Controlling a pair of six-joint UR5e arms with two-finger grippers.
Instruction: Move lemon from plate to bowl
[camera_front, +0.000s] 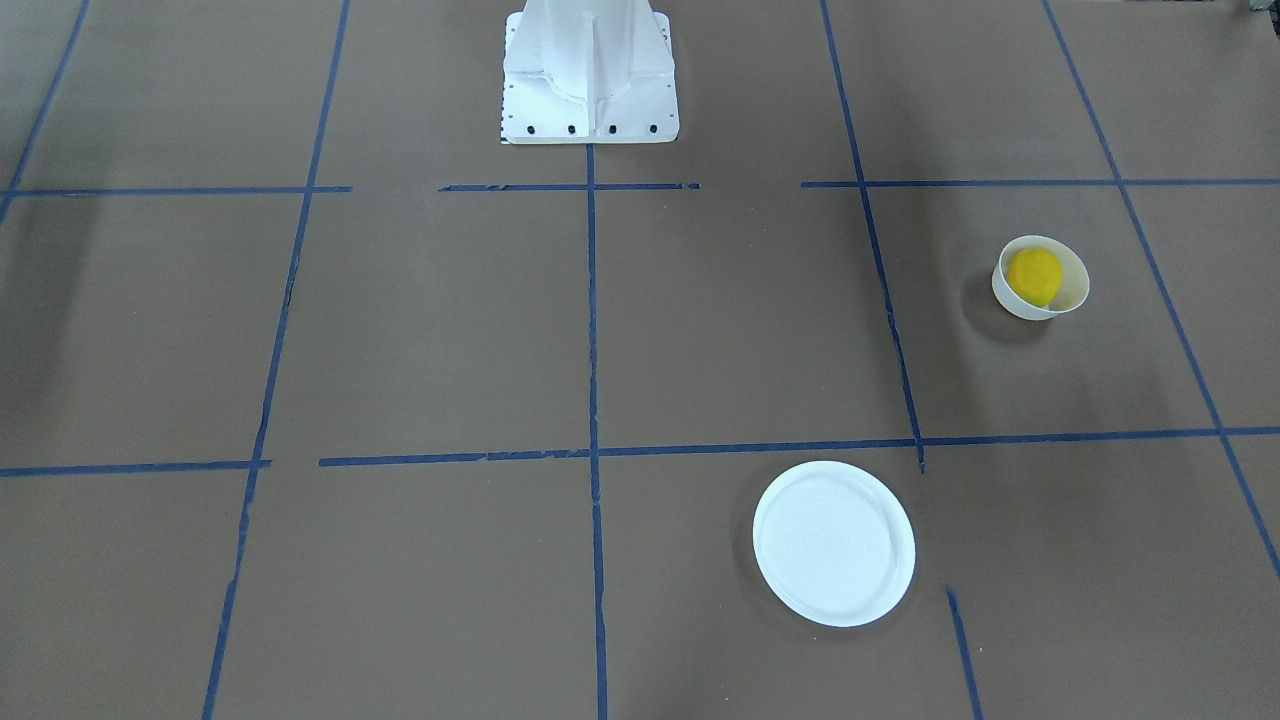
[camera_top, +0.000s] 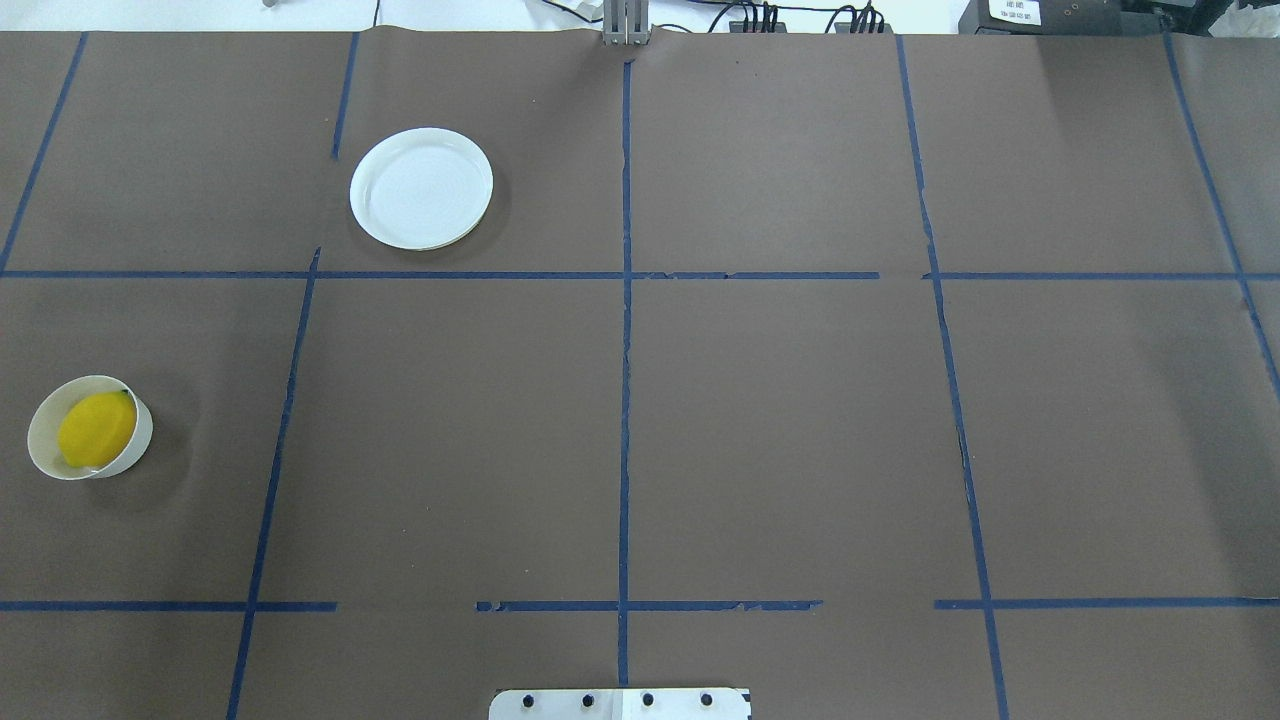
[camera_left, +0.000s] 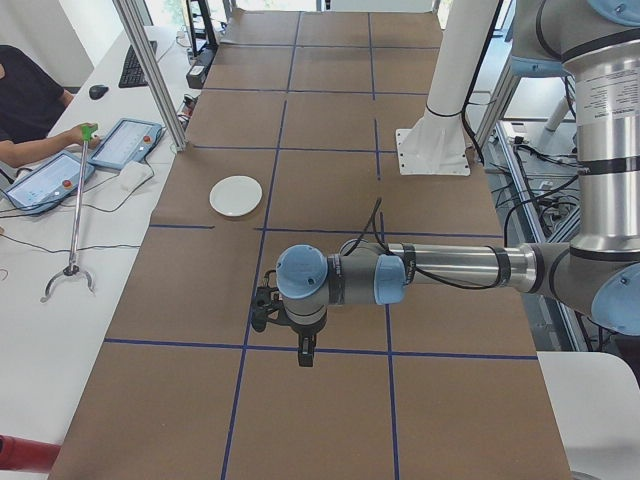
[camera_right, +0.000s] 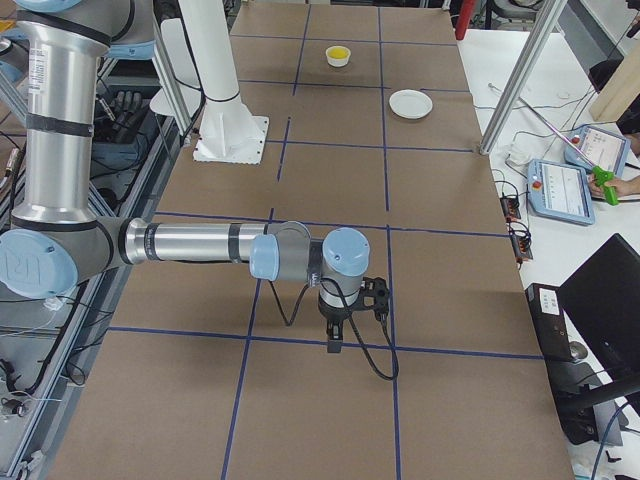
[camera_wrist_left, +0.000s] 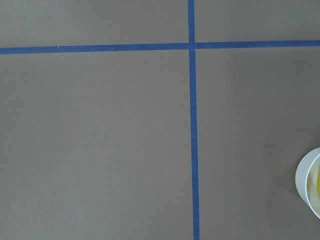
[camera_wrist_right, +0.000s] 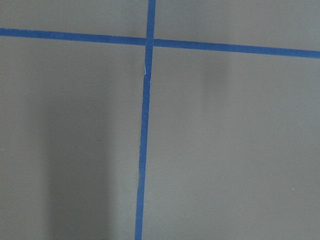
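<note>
Jaws on left gripper (camera_left: 303, 352) and right gripper (camera_right: 334, 343): cannot tell state. Lemon (camera_front: 1034, 276) lies inside bowl (camera_front: 1006, 297); plate (camera_front: 833, 543) well apart.

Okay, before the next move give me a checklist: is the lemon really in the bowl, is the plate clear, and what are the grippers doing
1. Lemon lies inside the bowl: ok.
2. Plate holds nothing: ok.
3. Bowl stands apart from the plate: ok.
4. Nothing hangs over bowl or plate in the overhead view: ok.
5. Left gripper open or shut: cannot tell, side view only.
6. Right gripper open or shut: cannot tell, side view only.
</note>
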